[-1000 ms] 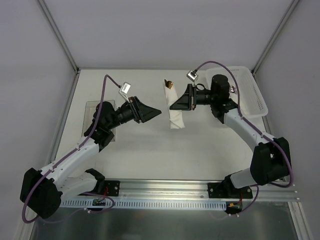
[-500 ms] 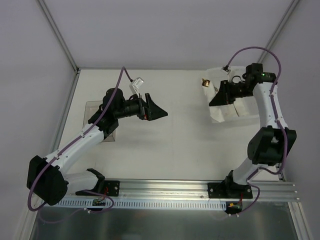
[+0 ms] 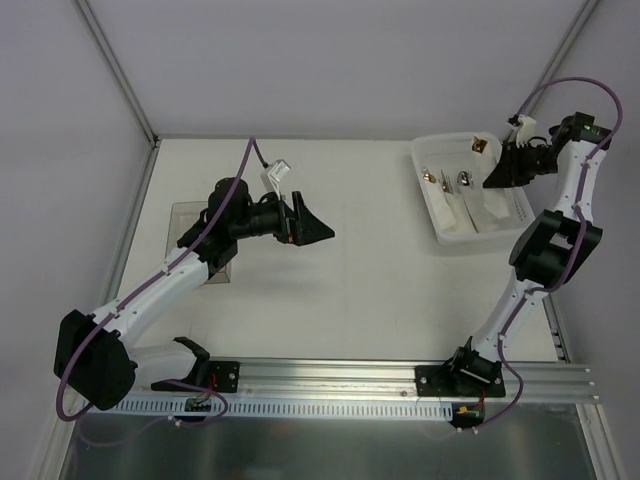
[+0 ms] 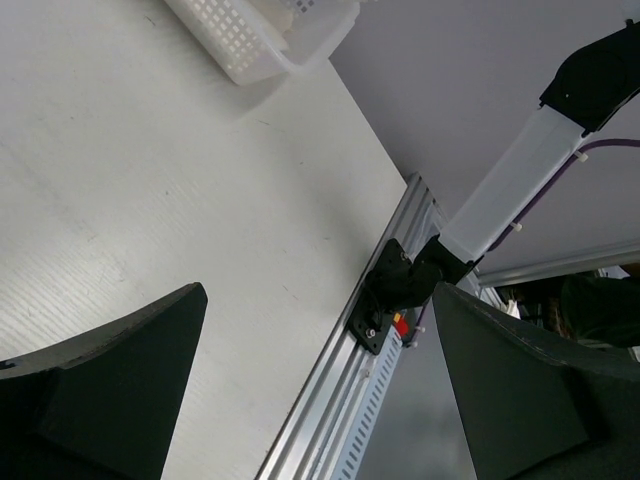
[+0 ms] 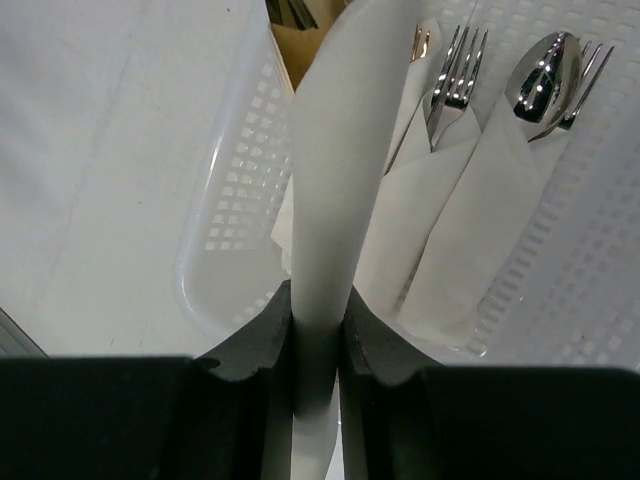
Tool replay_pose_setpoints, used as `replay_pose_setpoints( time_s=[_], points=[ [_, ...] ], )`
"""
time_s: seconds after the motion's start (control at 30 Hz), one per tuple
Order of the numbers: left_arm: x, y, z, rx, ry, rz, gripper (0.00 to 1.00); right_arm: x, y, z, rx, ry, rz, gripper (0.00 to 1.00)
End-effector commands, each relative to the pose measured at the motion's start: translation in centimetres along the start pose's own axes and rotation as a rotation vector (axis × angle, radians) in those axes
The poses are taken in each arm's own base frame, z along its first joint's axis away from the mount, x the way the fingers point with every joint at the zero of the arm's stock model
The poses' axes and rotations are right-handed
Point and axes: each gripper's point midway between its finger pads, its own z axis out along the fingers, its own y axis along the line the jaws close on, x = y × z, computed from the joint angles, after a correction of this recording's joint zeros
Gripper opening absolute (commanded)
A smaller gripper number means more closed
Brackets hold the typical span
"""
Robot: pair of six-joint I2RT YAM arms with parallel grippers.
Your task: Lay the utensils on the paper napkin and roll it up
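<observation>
My right gripper (image 5: 318,330) is shut on a rolled white paper napkin (image 5: 340,180), which runs straight out from the jaws. In the top view this gripper (image 3: 498,172) hangs over the white basket (image 3: 430,215) at the far right. A copper-gold glint (image 3: 480,147) shows at the roll's far end. The utensils inside the held roll are hidden. My left gripper (image 3: 318,232) hovers open and empty over the bare middle of the table, and its wrist view shows nothing between the fingers (image 4: 130,380).
The basket (image 5: 215,260) holds three other napkin rolls with fork (image 5: 458,70) and spoon (image 5: 540,75) heads sticking out. A clear flat tray (image 3: 190,215) lies under the left arm. The basket's corner (image 4: 262,45) and the front rail (image 4: 350,400) show in the left wrist view.
The right arm swung from the table's middle to the far right, carrying the rolled napkin over the basket. The left gripper opened wide and shifted slightly.
</observation>
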Motion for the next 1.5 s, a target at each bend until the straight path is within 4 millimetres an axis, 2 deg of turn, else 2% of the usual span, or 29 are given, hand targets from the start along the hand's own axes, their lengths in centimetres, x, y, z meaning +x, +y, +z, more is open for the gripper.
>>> replay_pose_setpoints(
  time_s=[0.0, 0.07, 0.2, 0.43, 0.63, 0.8, 0.97, 1.1, 1.47],
  points=[
    [-0.3, -0.2, -0.6, 0.002, -0.021, 0.037, 0.99, -0.3, -0.2, 0.1, 0.004, 0.013, -0.041, 0.00],
    [0.0, 0.1, -0.6, -0.007, -0.020, 0.031, 0.99, -0.2, -1.3, 1.0, 0.015, 0.014, -0.024, 0.00],
    [0.3, 0.5, -0.5, -0.020, -0.019, 0.023, 0.99, 0.0, -5.1, 2.0, 0.149, 0.067, -0.056, 0.00],
    [0.6, 1.2, -0.4, -0.039, -0.017, 0.009, 0.99, 2.0, -7.5, 3.8, 0.168, 0.127, -0.057, 0.00],
    [0.8, 1.5, -0.5, -0.050, -0.019, 0.009, 0.99, 1.8, -10.2, 4.4, 0.269, 0.124, -0.048, 0.00],
    [1.1, 1.9, -0.5, -0.061, -0.015, 0.000, 0.99, 2.9, -12.7, 4.9, 0.359, 0.209, -0.096, 0.00],
    [1.1, 2.2, -0.5, -0.071, -0.022, 0.005, 0.99, 4.5, -13.6, 5.9, 0.357, 0.263, -0.101, 0.00],
    [1.3, 2.4, -0.5, -0.078, -0.020, 0.001, 0.99, 5.2, -14.6, 6.7, 0.373, 0.278, -0.090, 0.00],
    [1.8, 3.2, -0.2, -0.096, -0.008, -0.010, 0.99, 6.4, -15.6, 9.2, 0.353, 0.300, -0.056, 0.00]
  ],
)
